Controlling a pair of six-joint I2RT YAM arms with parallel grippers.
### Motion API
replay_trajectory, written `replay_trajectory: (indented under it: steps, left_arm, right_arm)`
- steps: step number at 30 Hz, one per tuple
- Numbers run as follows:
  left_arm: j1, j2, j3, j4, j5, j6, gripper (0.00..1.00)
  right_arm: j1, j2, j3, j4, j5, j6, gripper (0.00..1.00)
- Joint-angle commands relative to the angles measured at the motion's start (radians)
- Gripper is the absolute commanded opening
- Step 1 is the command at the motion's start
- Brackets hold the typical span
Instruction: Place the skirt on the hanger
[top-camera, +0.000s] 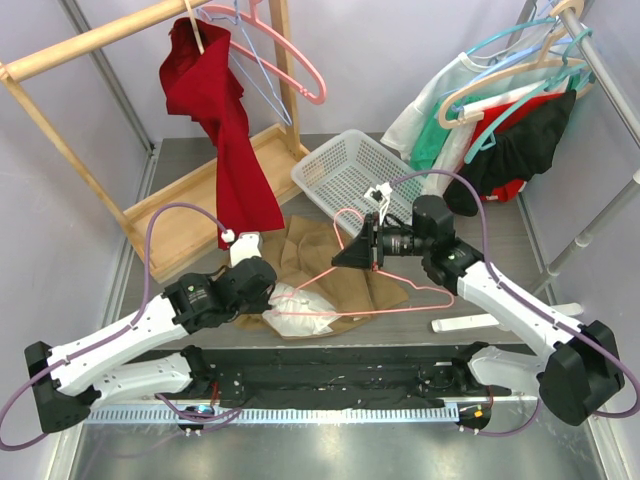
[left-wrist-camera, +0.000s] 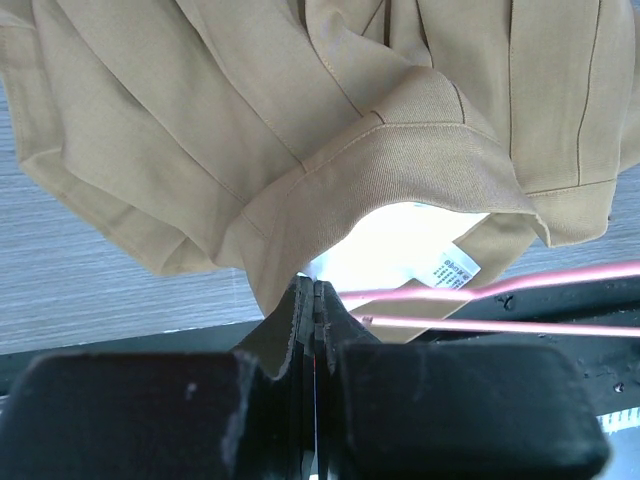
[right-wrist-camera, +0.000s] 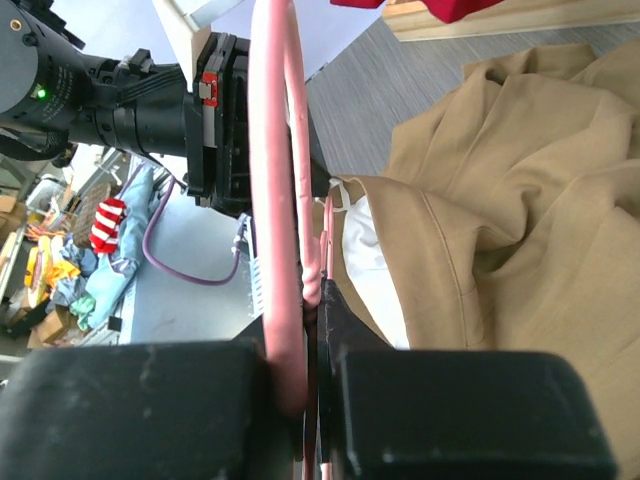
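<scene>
Left fingers (left-wrist-camera: 130, 420) pinch the skirt (left-wrist-camera: 300, 150) waistband; right fingers (right-wrist-camera: 450, 420) clamp the pink hanger (right-wrist-camera: 280, 200); white label (left-wrist-camera: 455, 268) print illegible.

A wooden garment rack (top-camera: 200, 215) blocked the far left corner of the grey tabletop (top-camera: 510, 235), a white plastic mesh basket (top-camera: 345, 175) the far middle, a rail of hung clothes (top-camera: 510, 130) the far right corner. A tan skirt (top-camera: 300, 248) covered the centre. The hung clothes reached right up to the basket.
</scene>
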Motion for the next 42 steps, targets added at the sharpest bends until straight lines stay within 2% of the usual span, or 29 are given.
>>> replay_trajectory:
  steps: [1, 7, 13, 18, 22, 29, 30, 31, 33, 34, 35, 40, 42]
  left_arm:
    - [0.004, -0.022, -0.002, 0.000, -0.031, -0.019, 0.00]
    - [0.004, -0.031, -0.007, -0.001, -0.031, -0.022, 0.00]
    - [0.004, -0.048, -0.016, -0.017, -0.038, -0.036, 0.00]
    - [0.004, -0.048, -0.019, -0.021, -0.049, -0.039, 0.00]
    - [0.004, -0.037, -0.020, -0.021, -0.043, -0.030, 0.00]
    - [0.004, -0.011, -0.057, 0.100, 0.138, 0.050, 0.00]
    - [0.004, -0.005, -0.063, 0.115, 0.155, 0.056, 0.02]
    - [0.004, 0.011, -0.072, 0.132, 0.169, 0.060, 0.09]
    - [0.004, 0.028, -0.083, 0.137, 0.172, 0.062, 0.16]
    - [0.004, 0.033, -0.094, 0.147, 0.173, 0.068, 0.29]
    - [0.004, 0.042, -0.099, 0.152, 0.173, 0.067, 0.33]
    - [0.003, 0.065, -0.129, 0.198, 0.186, 0.073, 0.44]
    - [0.003, 0.093, -0.135, 0.215, 0.186, 0.077, 0.45]
  right_arm:
    - [0.025, -0.002, -0.044, 0.194, -0.003, 0.078, 0.01]
    - [0.082, 0.058, -0.081, 0.343, 0.059, 0.124, 0.01]
    - [0.107, 0.084, -0.104, 0.383, 0.149, 0.104, 0.01]
    - [0.107, 0.063, -0.066, 0.169, 0.156, -0.018, 0.01]
    - [0.105, -0.013, -0.049, 0.027, 0.149, -0.095, 0.01]
    - [0.087, -0.100, -0.031, -0.174, 0.175, -0.155, 0.01]
    - [0.088, -0.104, -0.029, -0.207, 0.184, -0.163, 0.01]
    - [0.085, -0.110, -0.023, -0.226, 0.206, -0.178, 0.01]
    - [0.085, -0.127, -0.014, -0.269, 0.229, -0.192, 0.01]
    - [0.085, -0.133, -0.008, -0.284, 0.243, -0.201, 0.01]
    - [0.082, -0.136, -0.002, -0.302, 0.276, -0.215, 0.01]
    - [0.081, -0.149, 0.047, -0.421, 0.369, -0.260, 0.01]
    - [0.078, -0.147, 0.060, -0.447, 0.393, -0.270, 0.01]
